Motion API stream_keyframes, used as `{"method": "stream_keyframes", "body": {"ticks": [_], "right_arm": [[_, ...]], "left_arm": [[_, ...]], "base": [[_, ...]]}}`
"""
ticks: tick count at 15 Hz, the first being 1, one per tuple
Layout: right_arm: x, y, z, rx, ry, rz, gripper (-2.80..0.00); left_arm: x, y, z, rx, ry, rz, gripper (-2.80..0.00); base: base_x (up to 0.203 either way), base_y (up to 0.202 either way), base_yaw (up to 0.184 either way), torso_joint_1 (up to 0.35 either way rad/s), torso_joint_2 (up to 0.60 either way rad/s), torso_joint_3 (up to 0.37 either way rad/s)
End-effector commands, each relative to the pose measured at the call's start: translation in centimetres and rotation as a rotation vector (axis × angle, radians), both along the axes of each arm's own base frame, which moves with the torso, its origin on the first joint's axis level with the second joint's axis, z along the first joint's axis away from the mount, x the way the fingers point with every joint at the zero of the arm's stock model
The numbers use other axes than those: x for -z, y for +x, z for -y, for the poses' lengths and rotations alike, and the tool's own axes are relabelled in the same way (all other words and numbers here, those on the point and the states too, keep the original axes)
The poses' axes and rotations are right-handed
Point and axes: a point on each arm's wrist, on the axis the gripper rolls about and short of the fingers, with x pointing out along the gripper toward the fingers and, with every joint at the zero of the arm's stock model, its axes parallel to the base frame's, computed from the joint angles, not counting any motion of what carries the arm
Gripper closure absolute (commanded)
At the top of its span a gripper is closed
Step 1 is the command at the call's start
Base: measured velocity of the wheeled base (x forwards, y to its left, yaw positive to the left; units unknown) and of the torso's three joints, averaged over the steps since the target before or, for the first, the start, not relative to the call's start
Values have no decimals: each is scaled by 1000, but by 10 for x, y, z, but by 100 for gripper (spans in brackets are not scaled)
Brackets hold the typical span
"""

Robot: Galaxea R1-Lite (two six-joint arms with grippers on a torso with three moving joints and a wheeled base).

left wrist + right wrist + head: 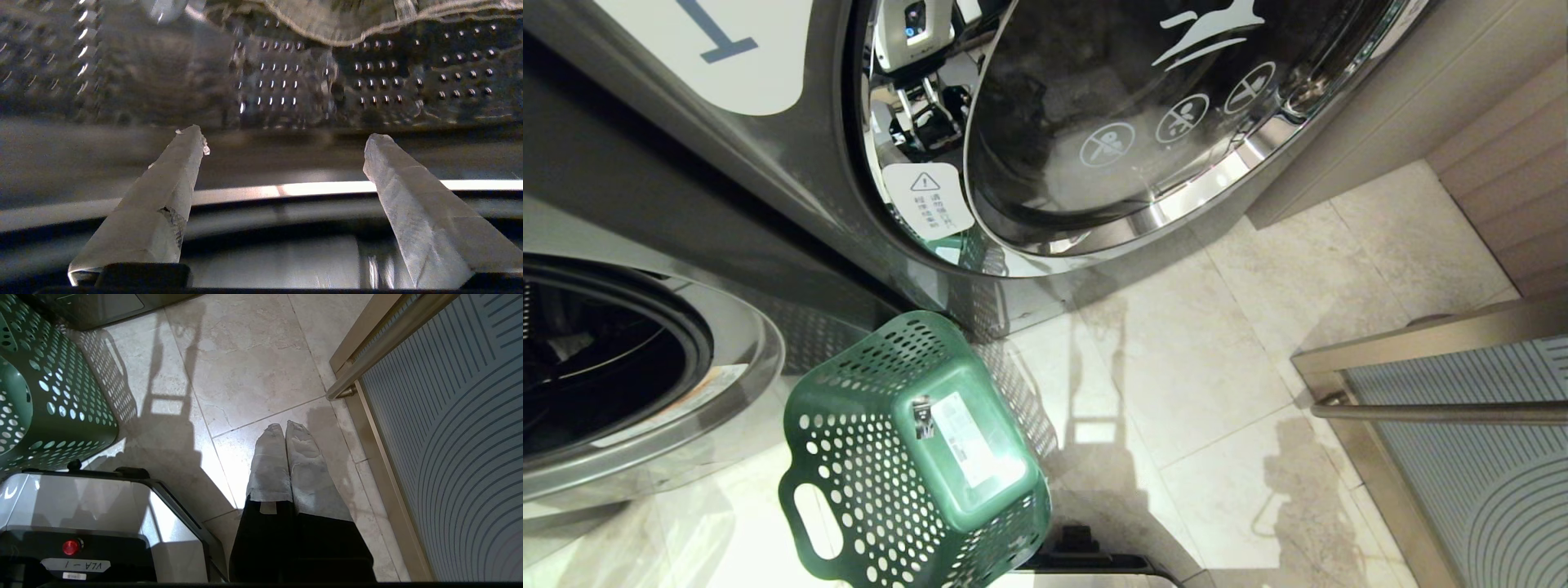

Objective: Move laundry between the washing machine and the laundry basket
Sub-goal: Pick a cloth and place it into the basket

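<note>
Two spread fingers [163, 196], one laundry [347, 20], one laundry basket [915, 457], two washers.

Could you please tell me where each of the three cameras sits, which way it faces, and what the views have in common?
Head view: on the robot's head, looking down at the laundry basket standing upright on the tiled floor beside two front-loaders; neither arm shows.
Left wrist view: behind the open left tool, facing into a perforated drum with the laundry beyond.
Right wrist view: behind the shut right tool, pointing down at the floor, with the robot's base in frame.
Shared: head and right wrist views both show the basket, floor and striped panel.
</note>
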Motion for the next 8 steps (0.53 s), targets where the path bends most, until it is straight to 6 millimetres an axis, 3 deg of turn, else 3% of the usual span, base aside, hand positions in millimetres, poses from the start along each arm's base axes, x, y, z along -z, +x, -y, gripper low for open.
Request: {"method": "stream_keyframes", "body": {"ticks": [1,4,8], "right_arm": [[0,0,0,-1,-2,1,0],[0,0,0,-1,0,1,0],[0,0,0,-1,0,-1,0]], "left_arm": [[6,18,-2,28,14,14,-280],[9,37,6,69,87,1,-280],[-2,57,19,90,154,21,-280]], "base": [[0,0,0,0,0,0],[0,0,0,0,0,0],[0,0,0,0,0,0]]}}
